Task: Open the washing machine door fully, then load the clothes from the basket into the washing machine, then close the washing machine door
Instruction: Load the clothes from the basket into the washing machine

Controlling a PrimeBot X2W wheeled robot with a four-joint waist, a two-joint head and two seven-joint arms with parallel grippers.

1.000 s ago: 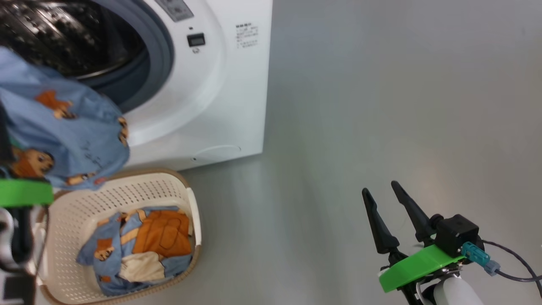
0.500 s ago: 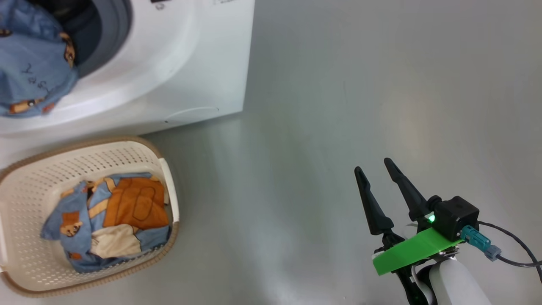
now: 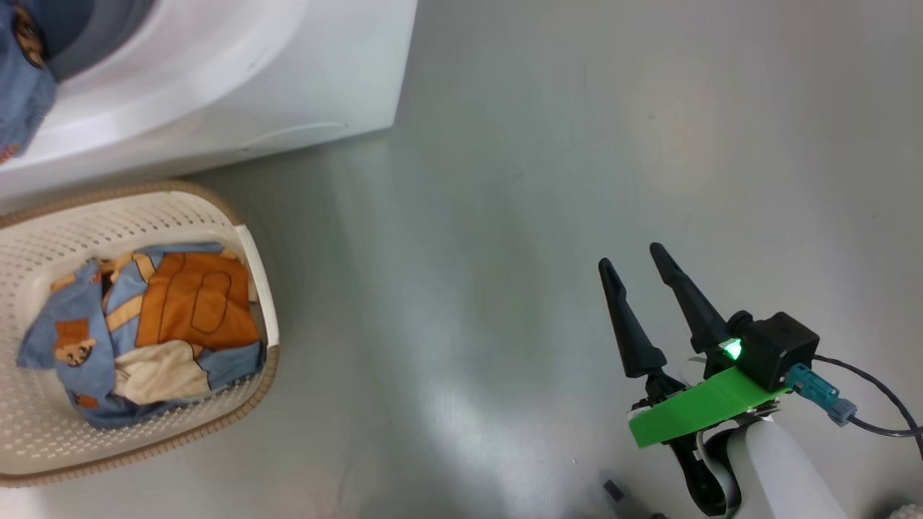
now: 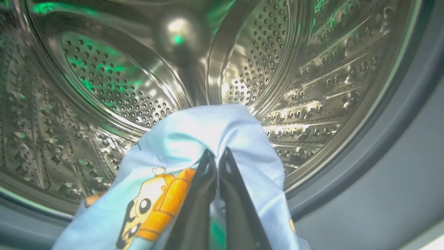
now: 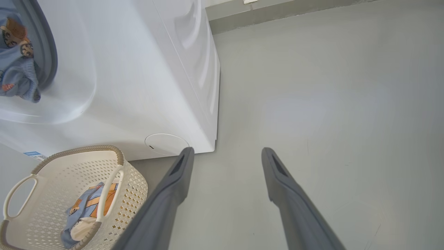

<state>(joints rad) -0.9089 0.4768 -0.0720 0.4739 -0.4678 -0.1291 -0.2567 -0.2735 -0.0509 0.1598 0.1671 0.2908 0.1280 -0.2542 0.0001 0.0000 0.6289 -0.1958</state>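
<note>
In the left wrist view my left gripper [image 4: 216,154] is shut on a light-blue garment [image 4: 194,139] with an orange cartoon animal, held at the mouth of the perforated steel drum [image 4: 114,86] of the washing machine [image 3: 238,65]. The same garment [image 3: 18,94] hangs at the grey rubber ring [image 5: 45,59] in the head view's top left corner. More clothes [image 3: 151,331], blue, orange and cream, lie in the cream basket [image 3: 249,252] in front of the machine. My right gripper [image 3: 631,256] stands open over bare floor at the lower right, far from both. The washing machine door is out of view.
Grey floor [image 3: 577,144] stretches to the right of the machine and around my right gripper. A small round flap [image 5: 166,144] sits low on the machine's front. A wall base [image 5: 277,12] runs along the far side in the right wrist view.
The head camera has tilted down and right, so machine and basket slide up and left. The held garment has gone from above the basket up to the drum opening. My right gripper stays open.
</note>
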